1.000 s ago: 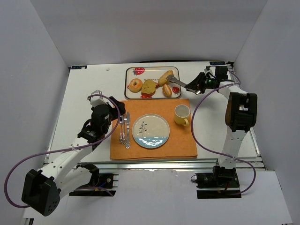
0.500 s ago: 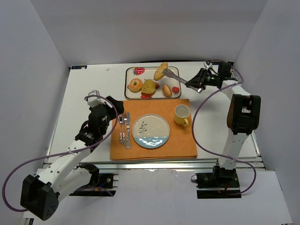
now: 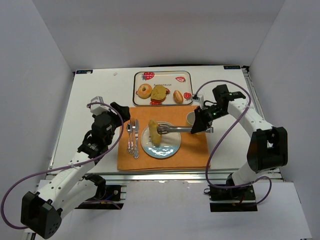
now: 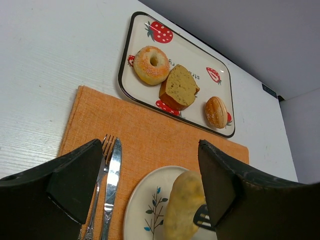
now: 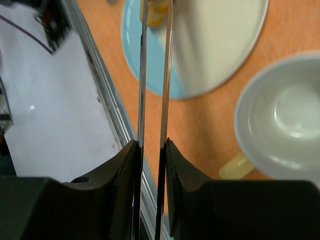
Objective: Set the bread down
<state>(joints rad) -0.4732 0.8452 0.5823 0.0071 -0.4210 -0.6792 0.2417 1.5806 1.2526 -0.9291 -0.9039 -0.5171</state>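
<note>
My right gripper [image 3: 199, 125] is shut on metal tongs [image 3: 176, 129], and the tongs pinch a long yellow bread roll [image 3: 155, 132] over the left part of the white and blue plate [image 3: 170, 148]. I cannot tell whether the roll touches the plate. In the right wrist view the tongs [image 5: 152, 75] run up between my pads [image 5: 176, 165] to the roll [image 5: 157, 12] at the top edge. My left gripper [image 3: 120, 112] is open and empty beside the cutlery. Its view shows the roll [image 4: 186, 205] over the plate [image 4: 142, 210].
A strawberry tray [image 3: 186, 76] at the back holds a doughnut [image 3: 144, 91], a brown bread slice [image 3: 159, 93] and a small roll [image 3: 178, 96]. A yellow cup [image 3: 193, 119] stands right of the plate. Fork [image 3: 130, 135] and knife [image 3: 135, 137] lie on the orange placemat [image 3: 192, 152].
My right gripper lifted the roll with the tongs off the tray and carried it forward and left over the plate. The left arm shifted slightly.
</note>
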